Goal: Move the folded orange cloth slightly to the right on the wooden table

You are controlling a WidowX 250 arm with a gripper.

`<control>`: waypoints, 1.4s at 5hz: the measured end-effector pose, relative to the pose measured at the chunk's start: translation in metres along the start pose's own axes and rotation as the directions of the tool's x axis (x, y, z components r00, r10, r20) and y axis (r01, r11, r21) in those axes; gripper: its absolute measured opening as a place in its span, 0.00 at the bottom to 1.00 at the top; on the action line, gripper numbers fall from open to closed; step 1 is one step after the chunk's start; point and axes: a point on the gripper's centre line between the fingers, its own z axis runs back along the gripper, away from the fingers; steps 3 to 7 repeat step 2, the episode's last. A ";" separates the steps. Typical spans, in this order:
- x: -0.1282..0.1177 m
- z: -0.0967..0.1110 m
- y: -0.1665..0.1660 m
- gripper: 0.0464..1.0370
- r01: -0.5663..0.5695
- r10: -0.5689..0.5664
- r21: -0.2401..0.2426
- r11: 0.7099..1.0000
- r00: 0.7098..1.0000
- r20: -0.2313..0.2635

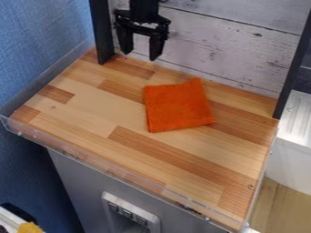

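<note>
Wooden countertop (97,113) between whitewashed planks (231,54) and clear, upright edging (139,180)

The top edge crops the black robot arm (144,6); the bottom edge cuts off a yellow object (29,228) and a white-framed button panel (130,204).

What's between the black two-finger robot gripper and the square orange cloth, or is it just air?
Nothing that I can see. The gripper hangs by the whitish wood-plank back wall, fingers apart, and the orange cloth lies in front of it on the brown wooden tabletop.
</note>
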 end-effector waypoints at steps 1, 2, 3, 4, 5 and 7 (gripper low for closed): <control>0.000 0.007 0.012 0.96 -0.006 0.006 -0.004 1.000 1.000 0.004; 0.000 0.012 0.017 0.96 -0.005 0.005 -0.008 1.000 1.000 0.010; 0.000 0.012 0.017 0.96 -0.005 0.005 -0.008 1.000 1.000 0.010; 0.000 0.012 0.017 0.96 -0.005 0.005 -0.008 1.000 1.000 0.010; 0.000 0.012 0.017 0.96 -0.005 0.005 -0.008 1.000 1.000 0.010; 0.000 0.012 0.017 0.96 -0.005 0.005 -0.008 1.000 1.000 0.010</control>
